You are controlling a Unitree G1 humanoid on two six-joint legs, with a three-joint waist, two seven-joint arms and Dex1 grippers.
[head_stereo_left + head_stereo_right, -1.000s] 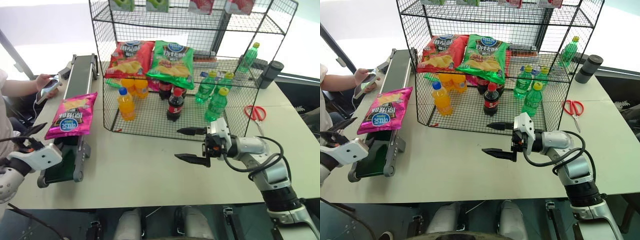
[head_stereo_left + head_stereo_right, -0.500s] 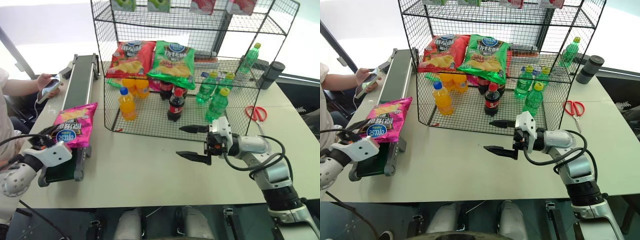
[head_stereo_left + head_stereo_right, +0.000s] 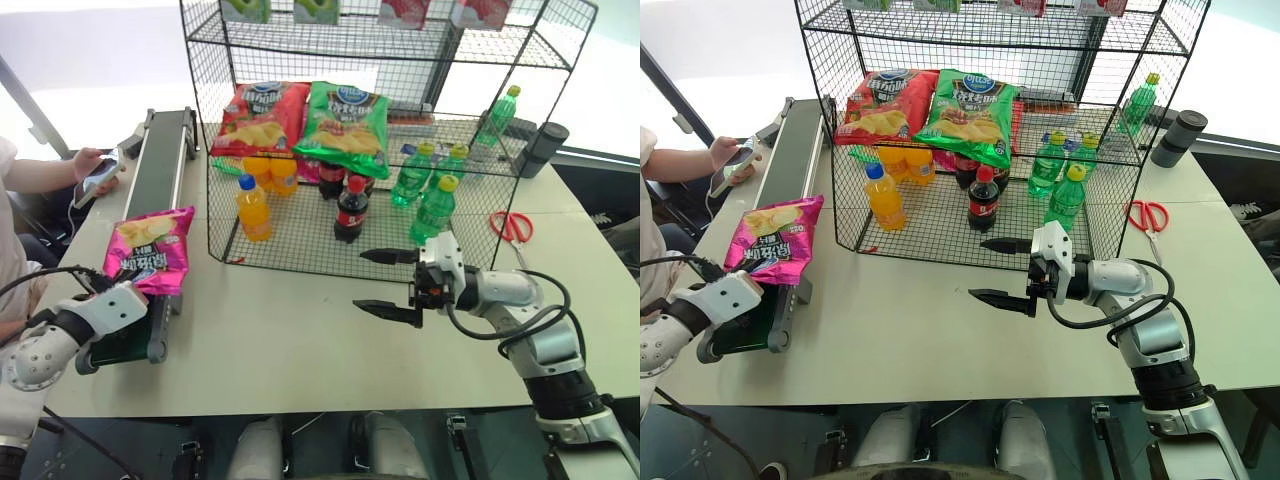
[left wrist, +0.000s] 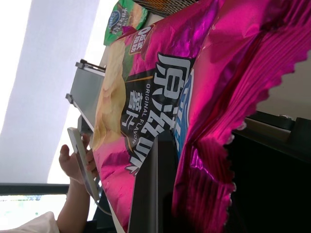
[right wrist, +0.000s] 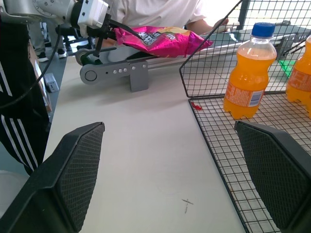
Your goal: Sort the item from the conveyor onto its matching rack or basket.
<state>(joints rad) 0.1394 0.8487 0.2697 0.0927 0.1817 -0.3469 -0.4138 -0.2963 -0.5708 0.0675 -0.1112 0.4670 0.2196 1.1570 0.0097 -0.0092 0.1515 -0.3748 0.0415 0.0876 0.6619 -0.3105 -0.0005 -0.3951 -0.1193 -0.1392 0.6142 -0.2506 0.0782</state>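
The magenta-pink crisp bag [image 3: 150, 251] lies at the near end of the dark-green conveyor [image 3: 158, 170], on the table's left side, its near edge lifted. The left gripper [image 3: 112, 290] is clamped tight on that near crimped edge. The right gripper [image 3: 388, 283] hovers over the white table [image 3: 290, 340] just in front of the black wire rack [image 3: 380, 150], pointing left, its two fingers spread wide with nothing between them. At the far left, a person's hand [image 3: 88, 165] holds a phone beside the belt.
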